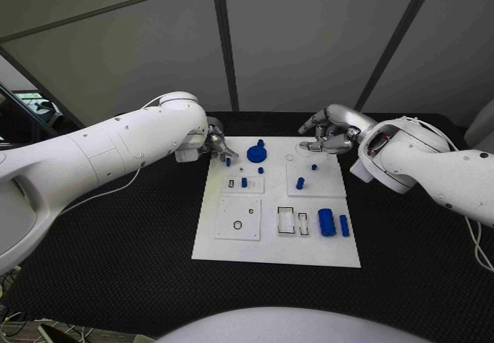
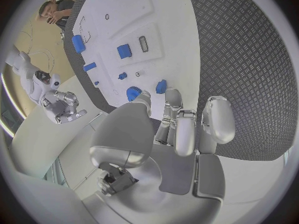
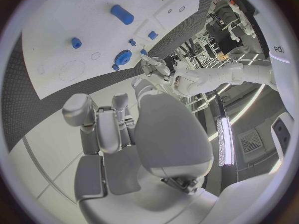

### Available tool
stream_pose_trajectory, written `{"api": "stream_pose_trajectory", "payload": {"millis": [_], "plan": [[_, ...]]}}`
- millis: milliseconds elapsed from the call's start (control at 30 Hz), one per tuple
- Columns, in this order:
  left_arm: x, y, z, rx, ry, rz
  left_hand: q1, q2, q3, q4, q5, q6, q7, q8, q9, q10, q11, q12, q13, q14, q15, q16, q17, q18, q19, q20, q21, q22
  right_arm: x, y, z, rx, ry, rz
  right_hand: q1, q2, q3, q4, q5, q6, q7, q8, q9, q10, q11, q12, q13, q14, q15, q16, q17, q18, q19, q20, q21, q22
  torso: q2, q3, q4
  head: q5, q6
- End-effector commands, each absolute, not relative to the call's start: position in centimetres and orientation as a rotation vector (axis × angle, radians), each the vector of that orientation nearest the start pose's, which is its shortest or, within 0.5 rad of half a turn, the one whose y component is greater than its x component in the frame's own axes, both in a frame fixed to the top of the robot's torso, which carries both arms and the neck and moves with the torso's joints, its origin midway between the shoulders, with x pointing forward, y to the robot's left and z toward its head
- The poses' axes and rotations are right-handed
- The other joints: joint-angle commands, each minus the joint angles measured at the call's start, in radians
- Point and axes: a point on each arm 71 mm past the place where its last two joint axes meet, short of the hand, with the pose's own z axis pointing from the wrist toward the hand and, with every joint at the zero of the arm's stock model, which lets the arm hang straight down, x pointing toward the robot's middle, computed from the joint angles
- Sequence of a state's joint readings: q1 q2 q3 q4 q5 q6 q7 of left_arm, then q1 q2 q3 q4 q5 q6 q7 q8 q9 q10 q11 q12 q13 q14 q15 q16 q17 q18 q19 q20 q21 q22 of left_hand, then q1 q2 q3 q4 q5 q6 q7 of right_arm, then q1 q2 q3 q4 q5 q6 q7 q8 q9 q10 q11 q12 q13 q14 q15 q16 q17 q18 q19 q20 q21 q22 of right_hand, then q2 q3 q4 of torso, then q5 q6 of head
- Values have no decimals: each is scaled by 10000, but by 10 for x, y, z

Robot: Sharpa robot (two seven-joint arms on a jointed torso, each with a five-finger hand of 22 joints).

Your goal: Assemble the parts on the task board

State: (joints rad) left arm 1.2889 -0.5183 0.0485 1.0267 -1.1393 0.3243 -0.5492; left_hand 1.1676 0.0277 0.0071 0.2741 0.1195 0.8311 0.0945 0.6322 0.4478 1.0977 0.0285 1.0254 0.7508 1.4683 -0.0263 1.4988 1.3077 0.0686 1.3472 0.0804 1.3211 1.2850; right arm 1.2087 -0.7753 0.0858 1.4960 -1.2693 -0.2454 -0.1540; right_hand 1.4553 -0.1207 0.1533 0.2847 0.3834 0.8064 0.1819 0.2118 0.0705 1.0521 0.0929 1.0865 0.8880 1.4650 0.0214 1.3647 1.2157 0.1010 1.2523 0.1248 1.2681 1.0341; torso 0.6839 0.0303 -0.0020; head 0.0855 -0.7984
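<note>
The white task board (image 1: 235,246) lies in the middle of the table. Blue parts stand on it: a round gear-like piece (image 1: 256,152) at the far edge, small pegs (image 1: 300,183) behind the middle, and a thick cylinder (image 1: 326,221) with a narrow piece (image 1: 344,226) at the right. My left hand (image 1: 211,146) is at the board's far left corner, fingers apart, holding nothing. Its fingertips (image 2: 169,97) point at a small peg (image 2: 161,86), and the gear-like piece (image 2: 132,93) is just beside the thumb. My right hand (image 1: 330,133) hovers over the far right corner, fingers (image 3: 106,127) loosely spread and empty.
Black textured table (image 1: 113,250) surrounds the board on all sides. Empty slots (image 1: 287,219) and a round hole (image 1: 238,224) sit in the board's near half. A wall of grey panels rises close behind the table.
</note>
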Motion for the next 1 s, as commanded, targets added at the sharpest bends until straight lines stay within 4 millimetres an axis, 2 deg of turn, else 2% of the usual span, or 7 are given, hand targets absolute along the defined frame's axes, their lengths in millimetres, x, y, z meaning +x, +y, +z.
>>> {"api": "stream_pose_trajectory", "payload": {"millis": [33,500,1000], "plan": [[576,197,-186,-1956,23195,-2280,126,8,22,-63,41,61,5,44,9,4,-41,48,-12,673,-78,51,1764,101,81,-18,65,15,507,-177,-141,441,16819,7774,-85,16,49,17,32,-61,4,25,-8,-74,3,-24,-4,100,-71,-67,-9,88,-57,-29,-44,-1,-1,3,-4,1,-13],[577,197,-187,-1962,23241,-2238,526,206,266,-214,57,50,-25,115,9,-25,-70,23,-96,669,-104,52,1751,102,79,-45,45,33,508,-177,-141,439,16861,7755,-90,21,53,19,34,-55,3,34,-6,-64,2,-18,-1,98,-72,-73,-15,87,-55,-29,-45,1,-1,1,-2,-19,-66],[576,197,-188,-1904,23305,-2282,682,235,399,-297,53,142,-79,259,77,8,-112,48,-91,678,-133,76,1773,96,101,-66,57,73,508,-176,-142,429,16899,7751,-87,26,61,14,39,-51,1,43,-5,-45,-1,-4,14,108,-73,-52,22,83,-42,-30,-37,19,-4,3,-4,-21,-111]]}}
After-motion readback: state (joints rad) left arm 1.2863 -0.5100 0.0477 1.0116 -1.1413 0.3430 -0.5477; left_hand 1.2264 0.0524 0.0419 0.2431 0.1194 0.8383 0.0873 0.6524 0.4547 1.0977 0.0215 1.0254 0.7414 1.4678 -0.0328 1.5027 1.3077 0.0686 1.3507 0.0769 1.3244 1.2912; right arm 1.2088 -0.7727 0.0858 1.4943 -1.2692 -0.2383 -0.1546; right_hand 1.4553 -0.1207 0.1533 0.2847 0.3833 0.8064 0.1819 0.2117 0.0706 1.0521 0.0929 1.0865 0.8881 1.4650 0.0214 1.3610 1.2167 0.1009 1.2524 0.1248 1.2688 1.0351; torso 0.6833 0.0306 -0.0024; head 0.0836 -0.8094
